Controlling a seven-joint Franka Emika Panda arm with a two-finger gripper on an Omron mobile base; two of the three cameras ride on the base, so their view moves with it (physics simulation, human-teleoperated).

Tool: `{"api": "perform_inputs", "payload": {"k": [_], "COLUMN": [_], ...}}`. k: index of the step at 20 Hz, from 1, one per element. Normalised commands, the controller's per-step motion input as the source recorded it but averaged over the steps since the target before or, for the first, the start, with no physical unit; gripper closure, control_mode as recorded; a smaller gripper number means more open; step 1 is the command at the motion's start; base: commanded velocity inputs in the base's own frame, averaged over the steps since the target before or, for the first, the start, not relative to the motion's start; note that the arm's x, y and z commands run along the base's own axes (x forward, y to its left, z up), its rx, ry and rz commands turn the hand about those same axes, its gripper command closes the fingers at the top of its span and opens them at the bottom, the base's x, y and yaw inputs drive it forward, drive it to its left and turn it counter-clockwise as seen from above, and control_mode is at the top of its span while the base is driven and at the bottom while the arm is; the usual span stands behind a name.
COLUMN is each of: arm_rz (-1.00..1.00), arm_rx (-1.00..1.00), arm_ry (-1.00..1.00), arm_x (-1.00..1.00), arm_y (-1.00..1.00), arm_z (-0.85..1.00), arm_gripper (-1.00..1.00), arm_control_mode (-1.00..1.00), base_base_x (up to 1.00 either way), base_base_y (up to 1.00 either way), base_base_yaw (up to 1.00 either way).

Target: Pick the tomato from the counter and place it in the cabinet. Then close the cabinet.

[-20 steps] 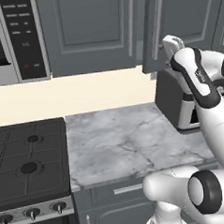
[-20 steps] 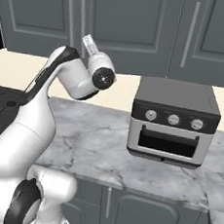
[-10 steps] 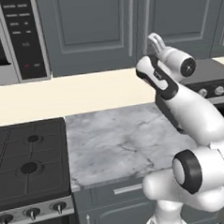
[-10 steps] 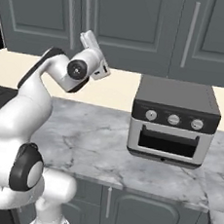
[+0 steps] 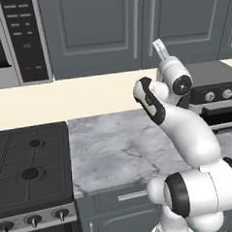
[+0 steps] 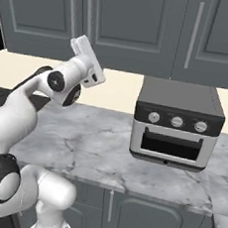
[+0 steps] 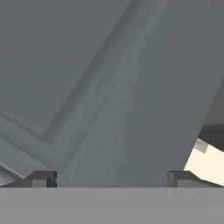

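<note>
Dark grey cabinet (image 5: 132, 29) doors, both shut, stand directly ahead of the gripper (image 6: 83, 44), their silver bar handles running vertical. Marble counter (image 5: 120, 149) lies below the hand. Arm is raised, hand angled upward toward the doors. Fingertips (image 7: 41, 178) sit wide apart, holding nothing.

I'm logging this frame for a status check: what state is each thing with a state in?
cabinet: both doors shut.
gripper: open, nothing between the tips, raised close to a cabinet door.
toaster oven: door shut, standing on the counter.
microwave: door shut.
stove: burners bare.
</note>
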Motion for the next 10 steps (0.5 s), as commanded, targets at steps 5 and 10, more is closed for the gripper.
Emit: {"api": "perform_inputs", "payload": {"k": [5, 10], "arm_rz": [-0.03, -0.02], "arm_rx": [0.06, 0.1], "arm_ry": [-0.06, -0.01], "arm_x": [-1.0, -1.0], "arm_y": [0.18, 0.12], "arm_z": [0.11, 0.12], "arm_gripper": [-1.0, -1.0], "arm_control_mode": [-1.0, -1.0], "base_base_x": [0.0, 0.0], "base_base_y": [0.0, 0.0], "base_base_yaw": [0.0, 0.0]}}
